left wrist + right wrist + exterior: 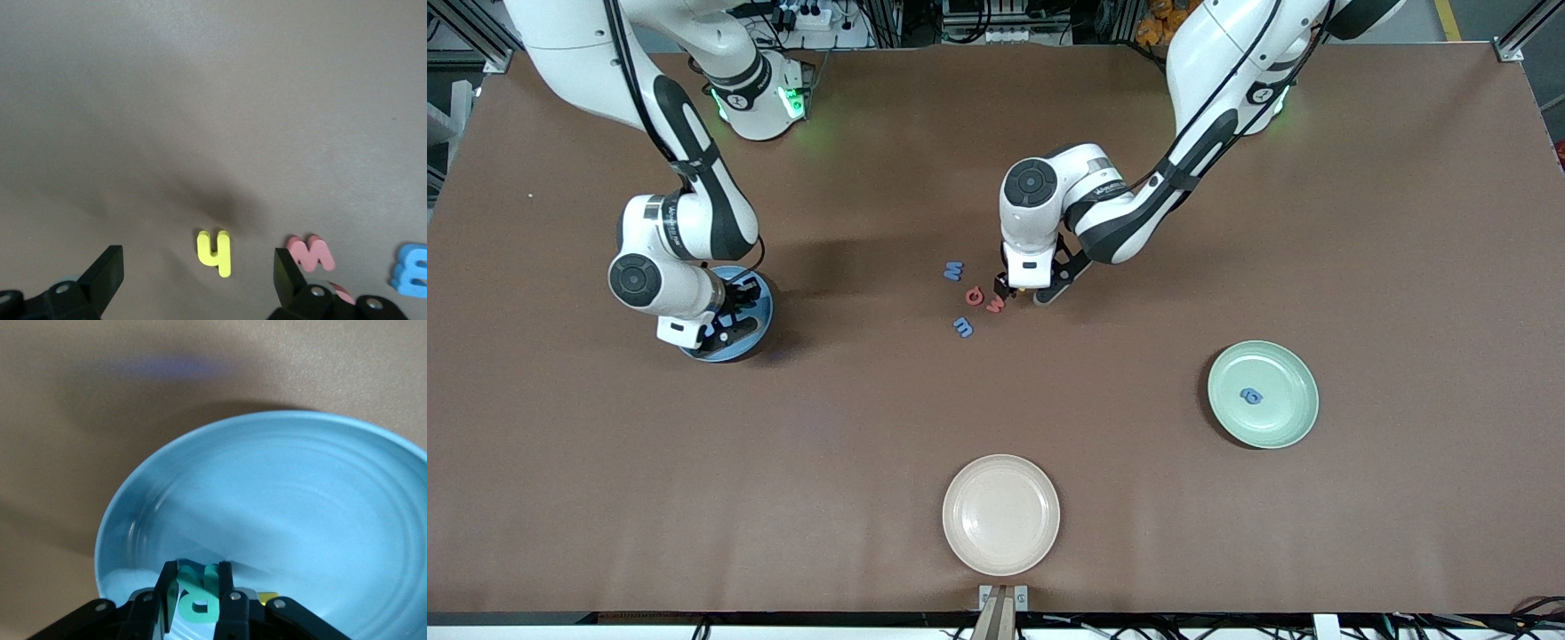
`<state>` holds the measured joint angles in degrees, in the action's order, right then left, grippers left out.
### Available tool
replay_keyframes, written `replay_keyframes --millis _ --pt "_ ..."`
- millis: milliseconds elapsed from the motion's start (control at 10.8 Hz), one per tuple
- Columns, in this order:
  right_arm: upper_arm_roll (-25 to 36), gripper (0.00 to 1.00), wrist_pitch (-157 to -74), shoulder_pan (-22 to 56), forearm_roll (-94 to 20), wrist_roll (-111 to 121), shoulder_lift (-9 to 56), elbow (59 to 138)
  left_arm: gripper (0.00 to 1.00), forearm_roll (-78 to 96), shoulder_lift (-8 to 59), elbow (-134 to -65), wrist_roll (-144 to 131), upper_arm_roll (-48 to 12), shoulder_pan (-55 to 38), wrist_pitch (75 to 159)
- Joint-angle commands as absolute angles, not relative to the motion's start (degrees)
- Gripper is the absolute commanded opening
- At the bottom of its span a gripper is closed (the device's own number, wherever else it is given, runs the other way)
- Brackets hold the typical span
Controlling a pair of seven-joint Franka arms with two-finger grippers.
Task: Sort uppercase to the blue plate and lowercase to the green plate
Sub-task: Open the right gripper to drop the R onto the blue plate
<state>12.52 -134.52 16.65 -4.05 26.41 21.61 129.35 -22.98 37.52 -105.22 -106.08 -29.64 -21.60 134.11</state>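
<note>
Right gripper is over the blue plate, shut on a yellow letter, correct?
Not quite: the right gripper is over the blue plate and shut, but on a green letter, not a yellow one. The right wrist view shows it.

A brown table (1316,222) carries three plates: a blue plate (763,307) toward the right arm's end, a green plate (1294,418) toward the left arm's end, and a cream plate (1000,514) nearest the front camera. Mid-table lie a yellow h (215,253), red w (996,304), red Q (975,296) and two blue letters (954,270).
</note>
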Motion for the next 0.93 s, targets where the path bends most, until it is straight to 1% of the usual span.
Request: replay_keyframes --millis 0,93,278,371,556,835 --pt "12.0 0.22 -132.9 15.6 -6.8 28.3 19.6 131.3 0.94 -24.6 37.7 -105.6 -107.8 -29.2 -21.9 136.0" --pt "12.0 0.24 -131.9 15.5 -7.7 28.4 19.7 131.3 0.92 -24.6 37.9 -105.6 -108.5 -29.2 -21.9 137.1" --pt "12.0 0.40 -130.4 15.5 -8.2 28.3 19.7 131.2 0.89 -24.6 38.6 -105.6 -108.8 -29.2 -21.9 138.2" --pt "12.0 0.64 -130.4 15.5 -8.2 28.3 19.8 131.1 0.88 -24.7 38.8 -105.6 -108.8 -29.1 -22.1 138.7" --pt "12.0 0.73 -130.1 15.5 -8.3 27.9 19.8 130.8 0.87 -24.7 39.1 -105.6 -108.8 -29.2 -22.3 138.9" --pt "12.0 0.75 -124.5 15.5 -10.8 27.8 19.8 127.6 0.82 -24.7 39.8 -105.6 -108.9 -29.0 -22.9 139.7"
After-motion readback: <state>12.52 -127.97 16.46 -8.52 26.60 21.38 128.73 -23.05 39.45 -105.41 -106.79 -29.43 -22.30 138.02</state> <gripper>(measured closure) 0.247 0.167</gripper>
